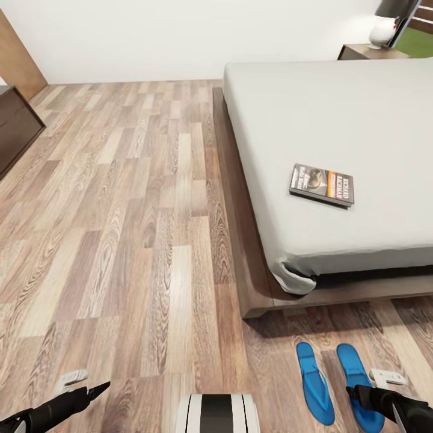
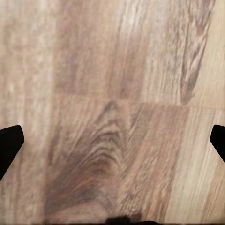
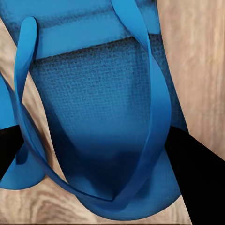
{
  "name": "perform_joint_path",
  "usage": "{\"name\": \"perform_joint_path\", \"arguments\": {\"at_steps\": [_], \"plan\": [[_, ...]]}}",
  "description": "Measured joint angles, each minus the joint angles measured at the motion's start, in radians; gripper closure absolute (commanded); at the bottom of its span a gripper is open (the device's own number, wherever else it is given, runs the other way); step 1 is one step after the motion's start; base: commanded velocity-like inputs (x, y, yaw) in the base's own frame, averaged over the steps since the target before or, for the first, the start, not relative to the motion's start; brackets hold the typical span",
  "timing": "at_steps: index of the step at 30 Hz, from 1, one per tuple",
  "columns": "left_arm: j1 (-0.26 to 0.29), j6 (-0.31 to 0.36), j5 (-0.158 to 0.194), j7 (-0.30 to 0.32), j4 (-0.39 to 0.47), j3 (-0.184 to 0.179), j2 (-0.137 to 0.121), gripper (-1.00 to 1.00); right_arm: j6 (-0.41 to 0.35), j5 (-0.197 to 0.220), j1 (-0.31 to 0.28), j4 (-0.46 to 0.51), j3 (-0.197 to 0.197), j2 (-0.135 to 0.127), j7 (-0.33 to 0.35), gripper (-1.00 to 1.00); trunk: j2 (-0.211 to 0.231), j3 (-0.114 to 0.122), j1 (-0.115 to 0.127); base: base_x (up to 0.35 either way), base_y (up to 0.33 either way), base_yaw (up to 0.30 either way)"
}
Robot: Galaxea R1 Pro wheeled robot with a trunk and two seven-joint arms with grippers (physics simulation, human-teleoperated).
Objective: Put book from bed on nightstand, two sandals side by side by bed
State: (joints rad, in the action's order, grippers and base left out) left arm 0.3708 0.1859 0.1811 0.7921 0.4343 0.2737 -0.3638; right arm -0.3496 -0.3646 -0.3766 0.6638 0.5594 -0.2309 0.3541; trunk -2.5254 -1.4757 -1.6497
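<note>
Sandals, two bright-blue flip-flops (image 1: pixel 315 383), lie paired off the bed's dark wood corner (image 1: pixel 258 310); right pincer (image 3: pixel 112 154) straddles one, jaws spread; left pincer (image 2: pixel 112 140) agape over bare plank floor (image 1: pixel 120 210).

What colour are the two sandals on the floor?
Bright blue. Only the left sandal shows whole in the head view; the right wrist view shows one close up.

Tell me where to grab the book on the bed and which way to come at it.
Probably by a long edge, from above. The book lies flat on the mattress near the bed's foot corner, too thin to pinch at the cover, so press one finger into the soft mattress beside the nearer edge and close across the spine.
</note>
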Motion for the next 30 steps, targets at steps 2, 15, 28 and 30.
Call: {"name": "perform_joint_path", "arguments": {"at_steps": [2,15,28,30], "plan": [[0.0,0.0,-0.001,0.0,0.0,0.0,0.0,-1.0,0.0,0.0,0.0,0.0,0.0,0.0,0.0,1.0,0.0,-0.008,-0.001,0.0,0.0,0.0],[0.0,0.0,0.0,0.0,0.0,0.0,0.0,-1.0,0.0,0.0,0.0,0.003,0.0,0.001,0.0,1.0,-0.004,-0.058,-0.007,0.0,0.0,0.0],[0.0,0.0,0.0,0.0,0.0,0.001,0.0,-1.0,0.0,0.001,0.0,0.003,0.0,0.001,0.0,1.0,-0.006,-0.097,-0.011,0.0,0.0,0.0],[0.0,0.0,0.0,0.0,0.0,0.001,0.0,-1.0,0.006,0.001,0.0,0.004,0.0,0.001,0.0,1.0,-0.006,-0.097,-0.011,0.0,0.0,0.0]]}}
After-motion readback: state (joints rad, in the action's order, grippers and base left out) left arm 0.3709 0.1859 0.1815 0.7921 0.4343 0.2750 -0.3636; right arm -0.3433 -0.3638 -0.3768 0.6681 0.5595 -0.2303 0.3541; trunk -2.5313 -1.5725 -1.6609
